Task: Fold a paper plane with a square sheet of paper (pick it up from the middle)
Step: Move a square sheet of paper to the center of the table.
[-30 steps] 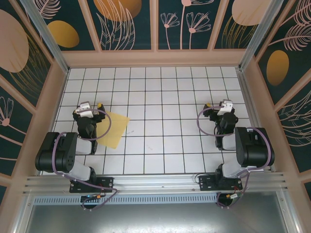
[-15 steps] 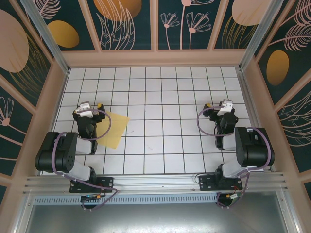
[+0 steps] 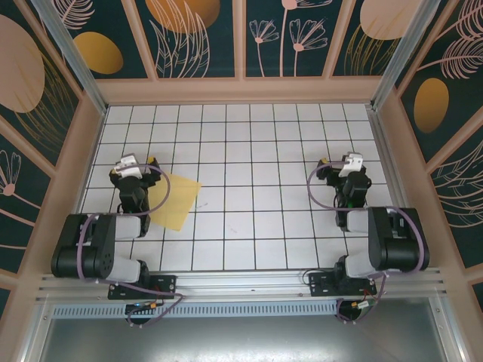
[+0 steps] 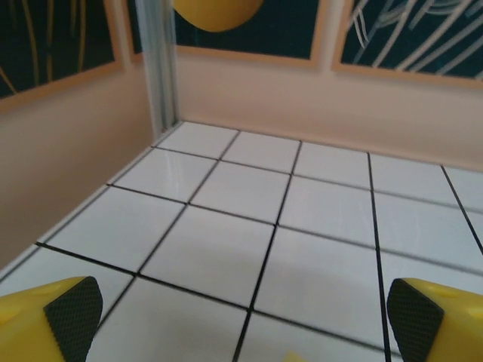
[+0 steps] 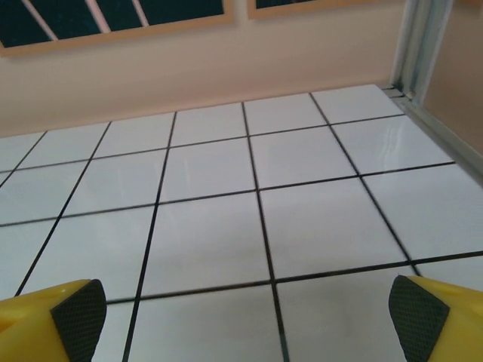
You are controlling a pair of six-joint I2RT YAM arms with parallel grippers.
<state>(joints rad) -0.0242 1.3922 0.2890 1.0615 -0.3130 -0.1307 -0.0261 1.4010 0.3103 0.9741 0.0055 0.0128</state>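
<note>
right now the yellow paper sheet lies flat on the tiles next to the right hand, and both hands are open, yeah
Not quite. The yellow paper sheet lies flat on the tiles next to the left hand, not the right hand; the top external view shows it. The rest holds: both hands are open.

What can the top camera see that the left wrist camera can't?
The top view shows both arms, with the left gripper and right gripper open. It also shows the square sheet of paper lying flat just to the right of the left gripper. The left wrist view gives a close look at that gripper's black pads on yellow fingers, spread wide over bare tiles. Both views show the white tiled table, the metal corner post and the dark patterned wall panels.
</note>
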